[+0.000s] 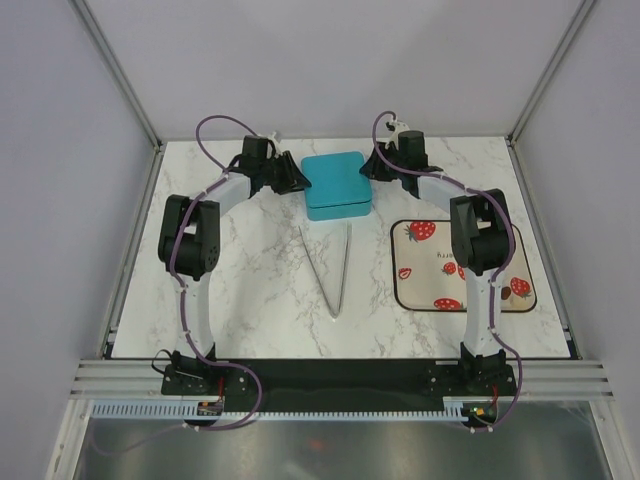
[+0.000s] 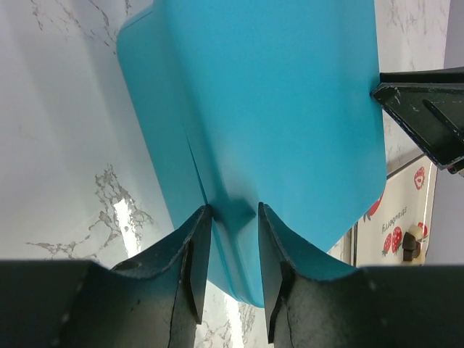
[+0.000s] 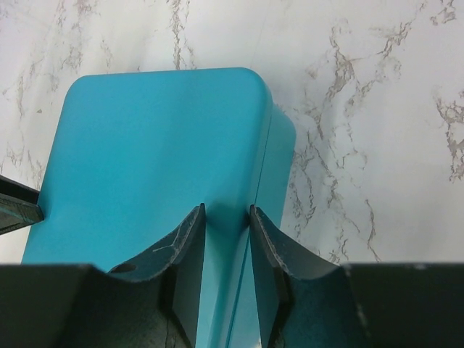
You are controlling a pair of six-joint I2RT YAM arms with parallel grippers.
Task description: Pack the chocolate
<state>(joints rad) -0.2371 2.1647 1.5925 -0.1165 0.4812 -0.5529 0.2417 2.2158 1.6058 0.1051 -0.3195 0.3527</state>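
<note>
Closed teal box (image 1: pixel 337 183) at the far middle of the marble table (image 1: pixel 250 280), with an arm on each side. Left tool (image 2: pixel 233 210) and right tool (image 3: pixel 226 209) each have their fingers a narrow gap apart, set astride an upper side edge of the box; whether either is clamped on it cannot be told. The chocolate (image 2: pixel 409 245) — small dark pieces — lies on the strawberry-print mat (image 1: pixel 428 262), right of the box. Metal tongs (image 1: pixel 334 310) lie on the table nearer the arm bases.

Both arms stretch toward the far edge of the table (image 1: pixel 250 290); left gripper (image 1: pixel 299 182) and right gripper (image 1: pixel 371 169) face inward, seemingly clamping the box (image 1: pixel 336 180).
</note>
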